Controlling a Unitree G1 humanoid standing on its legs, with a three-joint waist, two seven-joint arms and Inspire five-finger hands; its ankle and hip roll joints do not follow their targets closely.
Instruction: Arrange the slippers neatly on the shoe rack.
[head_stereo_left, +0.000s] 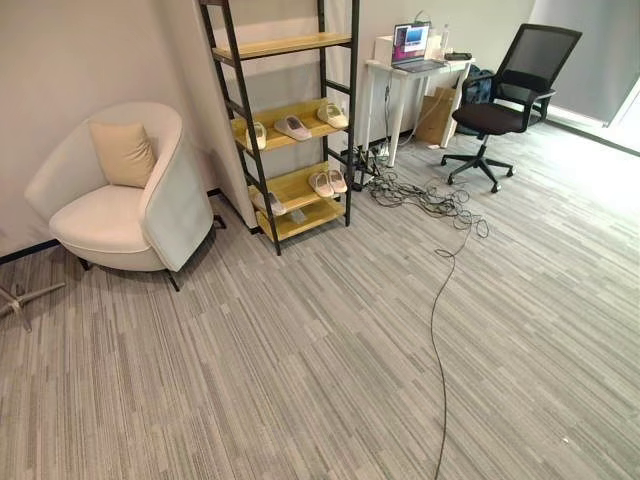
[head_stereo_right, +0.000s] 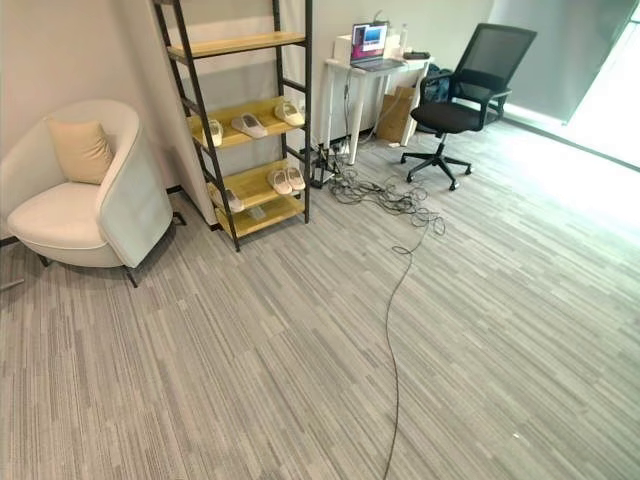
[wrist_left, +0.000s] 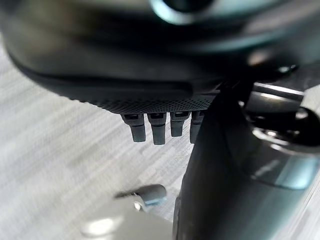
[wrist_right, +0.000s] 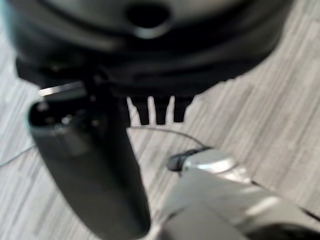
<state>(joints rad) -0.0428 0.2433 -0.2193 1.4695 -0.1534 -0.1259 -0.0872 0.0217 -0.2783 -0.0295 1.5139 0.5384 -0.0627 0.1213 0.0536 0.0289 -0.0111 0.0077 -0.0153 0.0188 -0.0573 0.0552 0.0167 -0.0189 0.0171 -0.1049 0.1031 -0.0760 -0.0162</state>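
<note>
Beige slippers (head_stereo_left: 293, 127) on our wooden shoe rack (head_stereo_left: 290, 45), left robot hand (wrist_left: 160, 125) and right robot hand (wrist_right: 157, 110) hanging straight-fingered, empty.

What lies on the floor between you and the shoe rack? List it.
Nothing visible blocks the way: bare carpet runs up to the shoe rack. The armchair stands to its left, and the cable tangle lies to its right.

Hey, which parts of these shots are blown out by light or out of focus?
Right eye view: daylight from the window side washes out the floor at far right. Left eye view: milder glare there, shoe rack evenly lit. Left wrist view: left hand blurred up close. Right wrist view: right hand blurred likewise.
</note>
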